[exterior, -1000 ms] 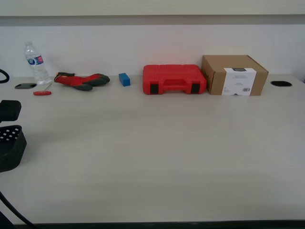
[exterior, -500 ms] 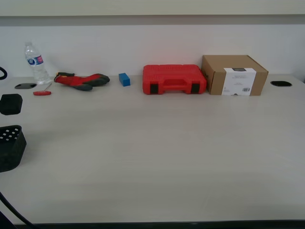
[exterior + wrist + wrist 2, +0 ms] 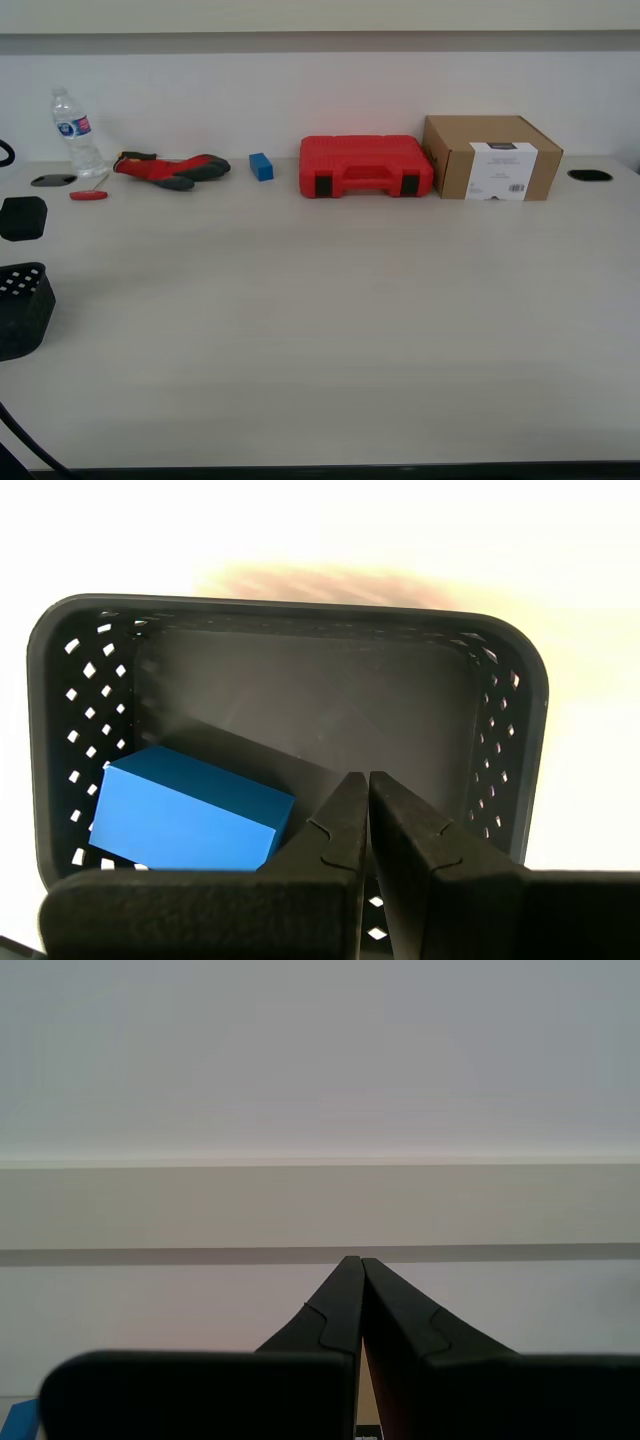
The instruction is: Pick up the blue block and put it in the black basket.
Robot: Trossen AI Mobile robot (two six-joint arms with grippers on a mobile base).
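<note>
The blue block (image 3: pixel 190 810) lies tilted on the floor of the black basket (image 3: pixel 500 710), against one perforated wall. My first gripper (image 3: pixel 368 778) hovers above the basket's inside, shut with nothing between its fingers and apart from the block. In the exterior view the basket (image 3: pixel 22 308) stands at that view's left edge, with a black part of my first arm (image 3: pixel 22 218) above it; the block inside is hidden there. My second gripper (image 3: pixel 356 1260) is shut and empty, facing a pale wall.
Along the table's back stand a water bottle (image 3: pixel 75 130), a red and grey glove (image 3: pixel 170 168), a small squat blue block (image 3: pixel 261 166), a red case (image 3: pixel 365 166) and a cardboard box (image 3: pixel 490 157). A red tool (image 3: pixel 88 195) lies near the bottle.
The black part of my first arm at the exterior view's left edge has risen a little above the basket. Nothing else has moved.
</note>
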